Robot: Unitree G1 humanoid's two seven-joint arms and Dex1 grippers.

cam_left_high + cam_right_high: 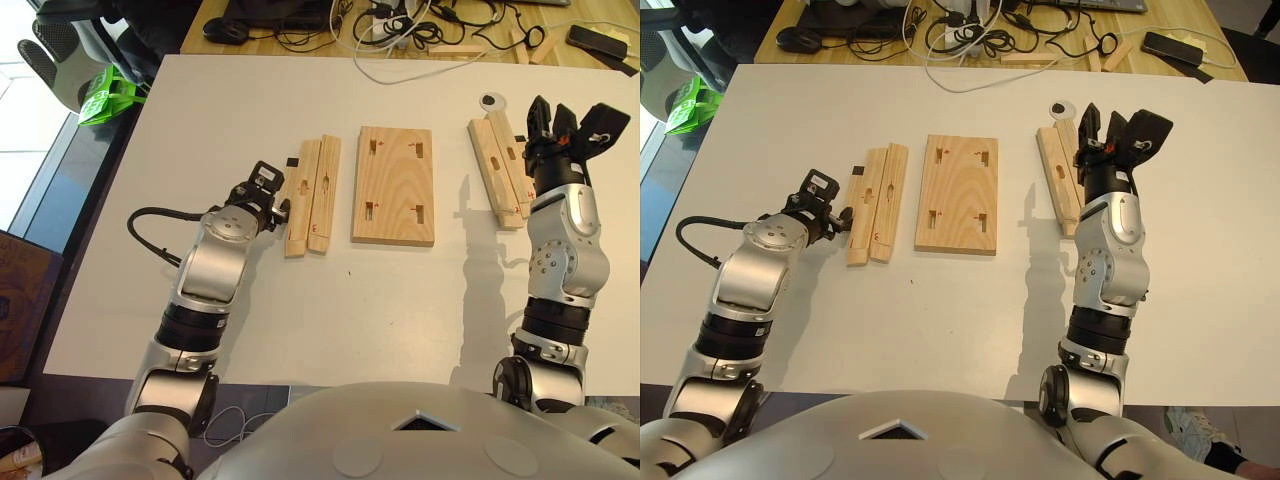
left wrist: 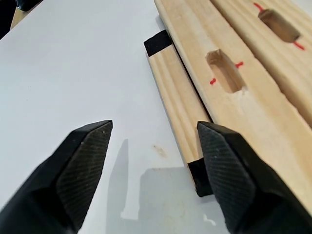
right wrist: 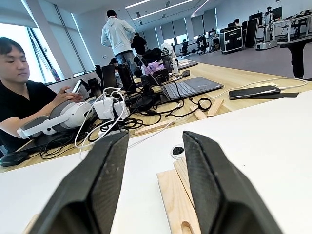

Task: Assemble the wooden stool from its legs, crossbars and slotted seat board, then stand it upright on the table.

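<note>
Board [image 1: 393, 186] is lying on the desk [image 1: 200, 120] between leg pairs [image 1: 313, 195] while the left gripper [image 2: 152, 134] is sitting spread at the crossbar [image 2: 175, 105], seemingly to pinch it, and the right gripper [image 3: 155, 137] is hovering spread.

No words can be read, but a red mark on a left leg looks like a 3; small red marks [image 2: 213, 81] sit beside the slots [image 2: 225, 73] of the board [image 1: 393, 186] and legs [image 1: 324, 195] (too small to decipher).

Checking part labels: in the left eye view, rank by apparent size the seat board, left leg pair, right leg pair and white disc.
1. seat board
2. left leg pair and right leg pair: look alike, unranked
3. white disc
</note>
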